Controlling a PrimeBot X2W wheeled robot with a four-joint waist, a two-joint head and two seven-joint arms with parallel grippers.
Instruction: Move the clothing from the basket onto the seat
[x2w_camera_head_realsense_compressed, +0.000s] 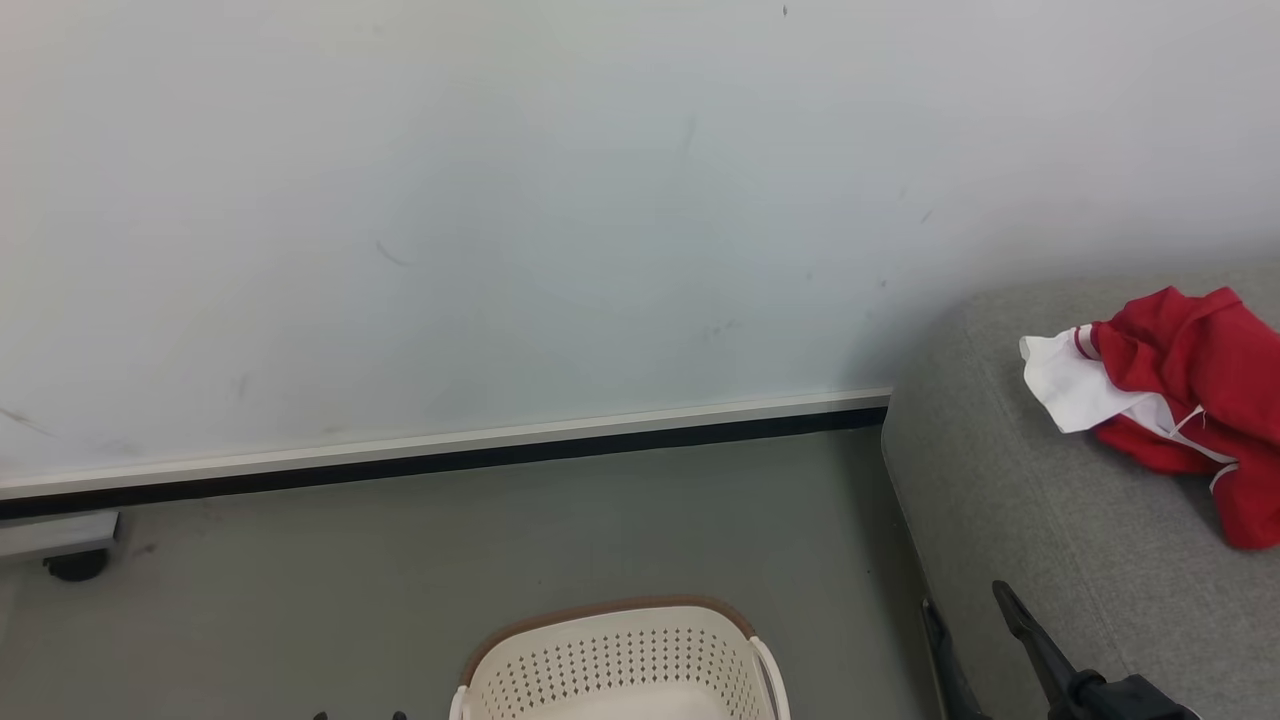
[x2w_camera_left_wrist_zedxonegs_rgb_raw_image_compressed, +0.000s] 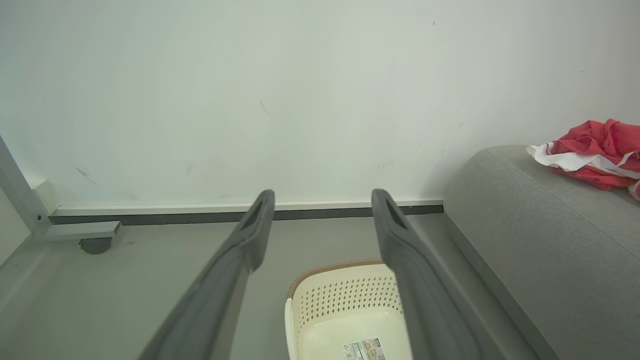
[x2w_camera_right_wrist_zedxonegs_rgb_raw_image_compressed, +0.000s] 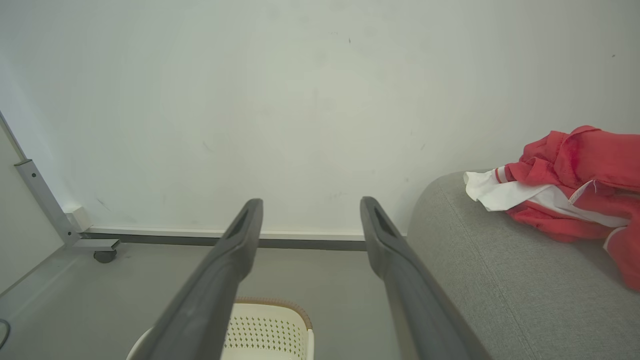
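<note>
The red and white clothing (x2w_camera_head_realsense_compressed: 1180, 410) lies in a crumpled heap on top of the grey seat (x2w_camera_head_realsense_compressed: 1040, 560), set back from its rounded end. A white panel spills out to the left of the red folds. Nothing touches it, and its loose lie suits a garment let go from above rather than one laid out flat.

The basket (x2w_camera_head_realsense_compressed: 620, 665) stands on the floor just beside the seat's end, directly ahead of the robot and below both arms. That spot puts it within reach of either arm, with a short swing to the right to get over the cushion. The stretch of its bottom seen in the left wrist view bears a label sticker (x2w_camera_left_wrist_zedxonegs_rgb_raw_image_compressed: 365, 349) and no cloth. I judge the transfer done or nearly so, though the near part of the basket is cut off and I cannot vouch for it.

The left gripper (x2w_camera_left_wrist_zedxonegs_rgb_raw_image_compressed: 322, 196) hangs above the basket, its jaws wide apart and holding nothing. Its fingers point forward toward the skirting board (x2w_camera_left_wrist_zedxonegs_rgb_raw_image_compressed: 200, 212) and slightly down. The right gripper (x2w_camera_right_wrist_zedxonegs_rgb_raw_image_compressed: 310, 204) is posed alike, jaws spread and bare, and sits further right, so its fingers lie along the seat's near edge in the head view. Both arms look tucked low and close to the body, a ready posture rather than a reach.
</note>
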